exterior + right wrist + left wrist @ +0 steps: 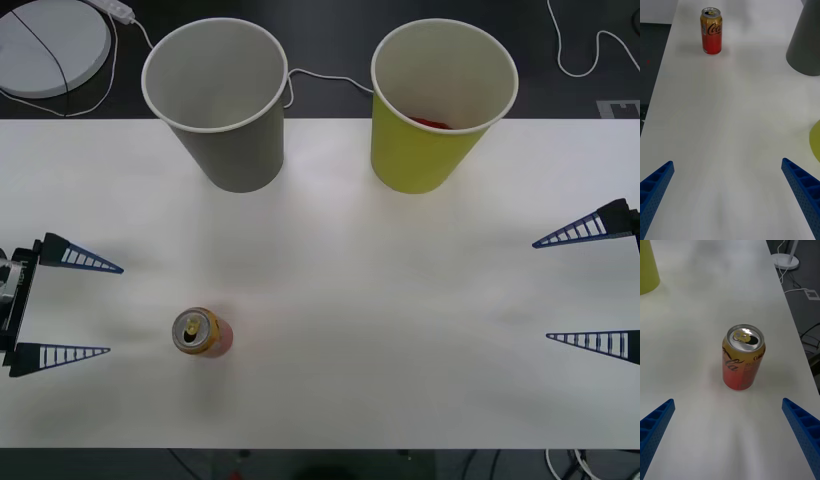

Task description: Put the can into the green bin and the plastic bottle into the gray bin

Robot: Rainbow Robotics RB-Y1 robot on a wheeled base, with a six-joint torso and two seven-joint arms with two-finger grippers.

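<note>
Two grippers wait with jaws spread at the white desk's point(400, 300) edges, left point(65, 305) at nine o'clock facing the upright small red metal can point(203, 333) at seven, gray paper cup point(215, 100) at eleven, yellow-green paper cup point(440, 105) at one, right point(590, 290) at three.

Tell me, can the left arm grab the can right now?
Probably yes. The left gripper is open and facing the can, which stands upright on the white table with nothing between them.
</note>
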